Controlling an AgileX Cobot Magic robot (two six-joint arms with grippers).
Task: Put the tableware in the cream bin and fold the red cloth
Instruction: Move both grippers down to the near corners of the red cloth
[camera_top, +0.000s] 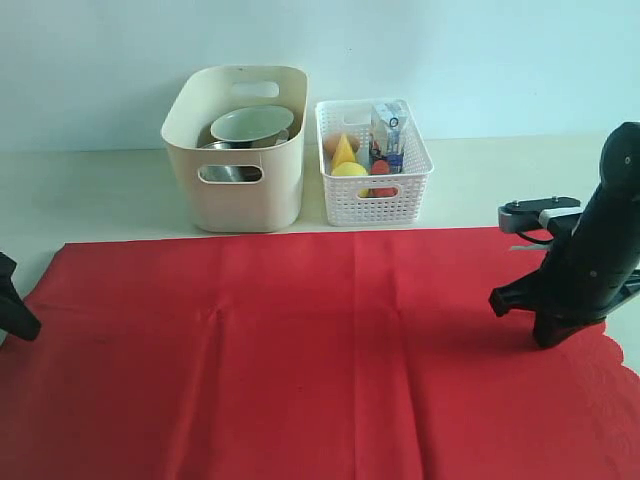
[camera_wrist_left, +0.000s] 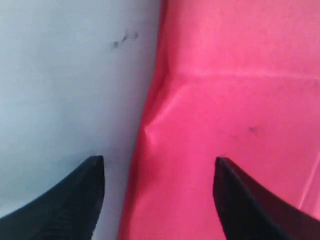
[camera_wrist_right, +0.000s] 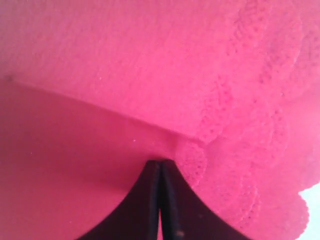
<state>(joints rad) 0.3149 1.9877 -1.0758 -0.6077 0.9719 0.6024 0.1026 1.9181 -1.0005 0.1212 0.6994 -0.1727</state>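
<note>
- Setting: a cream table (camera_top: 90, 190) before a pale blue wall (camera_top: 100, 60). The red cloth (camera_top: 300, 350) lies spread flat over the near half, with faint crease lines showing.
- Left gripper (camera_wrist_left: 159, 162): jaws apart and holding nothing, straddling the cloth's left border, one finger over bare table and the other over fabric.
- Cream bin (camera_top: 235, 200): stands behind the cloth, left of centre. The pale bowl (camera_top: 250, 124) sits inside, and the steel cup (camera_top: 228, 172) shows through the handle cutout. Any other tableware is out of sight.
- White lattice basket (camera_top: 372, 195): just beside the bin, holding a lemon (camera_top: 349, 170), a cheese wedge (camera_top: 343, 150) and a milk carton (camera_top: 388, 135). The carton's print is too small to read, and no other writing is legible.
- Right gripper (camera_wrist_right: 160, 167): jaws together, apparently pinching a ridge of cloth beside the scalloped edge (camera_wrist_right: 240, 125).
- Handling, as a judgement: the cloth is light, limp and thin. It should be gripped at edges or corners, both sides lifted together; a one-sided pull would probably drag it askew.
</note>
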